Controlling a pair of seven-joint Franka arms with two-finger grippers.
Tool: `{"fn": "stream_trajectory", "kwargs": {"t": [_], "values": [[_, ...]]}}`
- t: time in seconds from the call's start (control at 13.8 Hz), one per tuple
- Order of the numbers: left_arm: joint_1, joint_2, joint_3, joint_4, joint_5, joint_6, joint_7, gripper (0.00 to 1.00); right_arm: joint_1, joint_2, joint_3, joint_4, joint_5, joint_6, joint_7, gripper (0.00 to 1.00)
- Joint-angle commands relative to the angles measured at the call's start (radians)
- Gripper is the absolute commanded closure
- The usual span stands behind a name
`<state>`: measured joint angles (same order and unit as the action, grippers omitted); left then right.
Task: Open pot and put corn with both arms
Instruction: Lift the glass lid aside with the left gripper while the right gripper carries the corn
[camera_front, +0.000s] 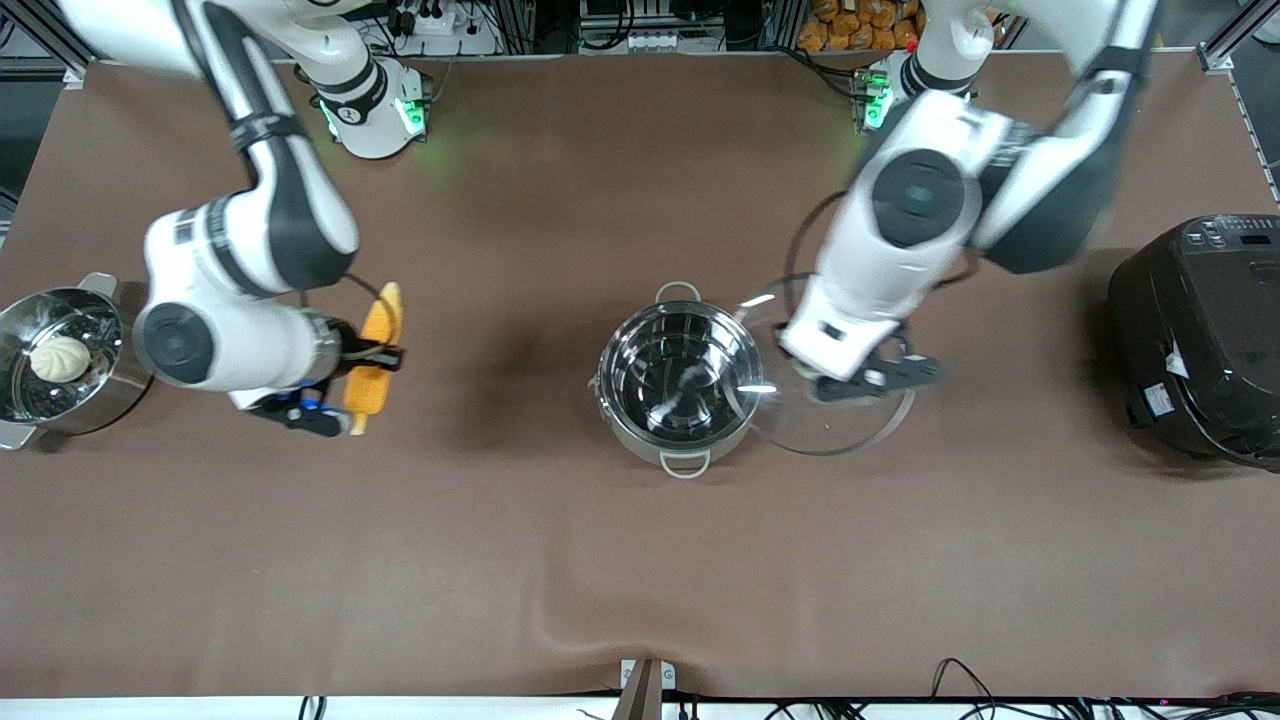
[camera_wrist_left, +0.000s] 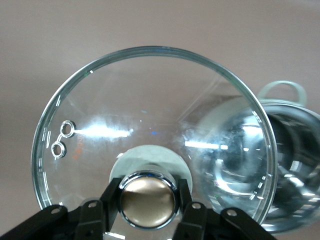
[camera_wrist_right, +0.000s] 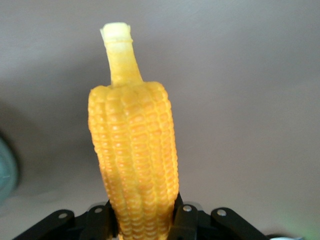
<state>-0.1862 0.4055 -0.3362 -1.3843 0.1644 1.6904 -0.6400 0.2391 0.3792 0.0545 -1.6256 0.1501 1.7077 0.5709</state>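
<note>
Two arms: both loaded.
Left gripper (camera_wrist_left: 148, 210): jaws clamped on glass lid's (camera_front: 840, 415) knob (camera_wrist_left: 148, 201), beside open pot (camera_front: 680, 385).
Right gripper (camera_front: 372, 356): jaws pinching corn (camera_front: 375, 352) above table (camera_front: 500, 560).

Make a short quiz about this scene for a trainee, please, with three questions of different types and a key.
1. True or false: the glass lid rests on the pot.
2. What does the right gripper hold? A) white bun B) corn C) lid
3. Fill in: the left gripper grips the lid by its ____.

Key: 1 false, it is held beside the open pot. 2 B, the corn. 3 knob.
</note>
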Motion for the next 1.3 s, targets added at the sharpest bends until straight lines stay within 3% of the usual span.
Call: {"fn": "stream_trajectory", "kwargs": {"t": [0.0, 0.22, 0.65, 1.23], "values": [[0.115, -0.091, -0.007, -0.125, -0.028, 0.003, 0.155, 1.0, 0.086, 0.072, -0.012, 0.099, 0.072, -0.019, 0.133, 1.0], [0.224, -0.12, -0.007, -0.211, -0.026, 0.032, 0.294, 1.0, 0.176, 0.153, -0.012, 0.215, 0.13, -0.025, 0.24, 1.0], [0.388, -0.183, -0.006, -0.479, -0.025, 0.317, 0.496, 1.0, 0.291, 0.268, -0.012, 0.412, 0.239, -0.002, 0.345, 1.0], [0.445, -0.169, -0.003, -0.763, -0.011, 0.687, 0.504, 1.0, 0.396, 0.343, -0.012, 0.423, 0.281, 0.308, 0.371, 1.0]]}}
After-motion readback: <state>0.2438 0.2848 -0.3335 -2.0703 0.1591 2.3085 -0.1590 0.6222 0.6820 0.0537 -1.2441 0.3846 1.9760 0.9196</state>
